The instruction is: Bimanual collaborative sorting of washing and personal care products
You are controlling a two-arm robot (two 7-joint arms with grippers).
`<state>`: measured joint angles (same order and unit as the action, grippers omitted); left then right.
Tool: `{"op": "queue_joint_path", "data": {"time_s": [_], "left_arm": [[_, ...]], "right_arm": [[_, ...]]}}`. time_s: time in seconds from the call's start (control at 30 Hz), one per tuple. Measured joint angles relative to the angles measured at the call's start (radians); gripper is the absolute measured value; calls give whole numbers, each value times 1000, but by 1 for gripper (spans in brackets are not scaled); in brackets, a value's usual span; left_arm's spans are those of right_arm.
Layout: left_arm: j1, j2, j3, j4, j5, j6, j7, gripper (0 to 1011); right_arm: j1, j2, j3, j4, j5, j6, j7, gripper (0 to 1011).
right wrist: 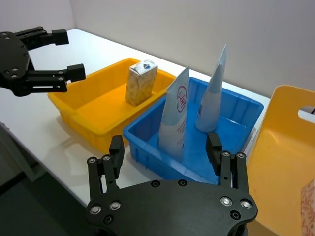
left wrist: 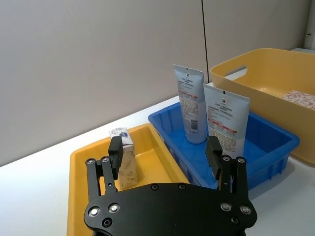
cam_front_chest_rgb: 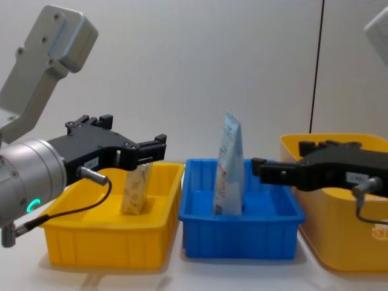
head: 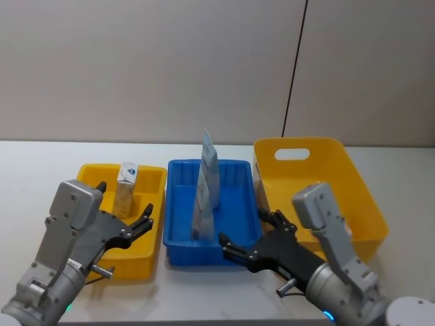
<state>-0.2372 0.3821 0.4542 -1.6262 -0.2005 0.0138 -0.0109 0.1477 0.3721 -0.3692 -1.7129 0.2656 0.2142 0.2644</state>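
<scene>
- Head view: two pale-blue tubes [head: 206, 187] stand upright in the blue bin [head: 234, 204]; a small beige-yellow packet [head: 125, 189] stands in the small yellow bin [head: 153, 187]. The left gripper [head: 126, 216] and right gripper [head: 255, 238] hover near the bins' front edges, jaws spread, empty.
- Left wrist view: a white carton with red-orange print [left wrist: 300, 99] lies in the large yellow bin [left wrist: 256, 69].
- Chest view: both grippers hang above the bins, apart from the products.

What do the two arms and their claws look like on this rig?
Both arms have light grey, boxy metal links and rounded silver wrist housings. The left claw and right claw are matte black, with flat screw-studded base plates and slim black fingers. A thin black cable loops under each wrist, and a small teal light glows on each wrist housing.
</scene>
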Motion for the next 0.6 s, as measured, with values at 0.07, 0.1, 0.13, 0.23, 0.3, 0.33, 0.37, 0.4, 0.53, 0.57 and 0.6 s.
{"op": "queue_joint_path", "data": {"time_s": [0.07,0.1,0.13,0.23,0.3,0.33,0.37,0.4,0.53,0.57,0.6], "left_arm": [[0,0,0,0,0,0,0,1002],[0,0,0,0,0,0,0,1002],[0,0,0,0,0,0,0,1002],[0,0,0,0,0,0,0,1002],[0,0,0,0,0,0,0,1002],[0,0,0,0,0,0,0,1002],[0,0,0,0,0,0,0,1002],[0,0,0,0,0,0,0,1002],[0,0,0,0,0,0,0,1002],[0,0,0,0,0,0,0,1002],[0,0,0,0,0,0,0,1002]], "right_arm": [[10,-11,-13,16,-19,-6,-13,1004],[18,-20,-22,27,-34,-12,-25,1004],[21,-23,-24,30,-41,-14,-30,1004],[33,-39,-36,50,-60,-21,-46,1004],[46,-55,-49,71,-80,-27,-60,1004],[54,-65,-55,83,-91,-31,-69,1004],[57,-70,-58,91,-95,-31,-73,1004],[65,-80,-63,105,-105,-34,-81,1004],[86,-109,-77,143,-125,-37,-98,1004],[89,-113,-80,150,-128,-38,-101,1004],[94,-120,-82,157,-132,-38,-104,1004]]}}
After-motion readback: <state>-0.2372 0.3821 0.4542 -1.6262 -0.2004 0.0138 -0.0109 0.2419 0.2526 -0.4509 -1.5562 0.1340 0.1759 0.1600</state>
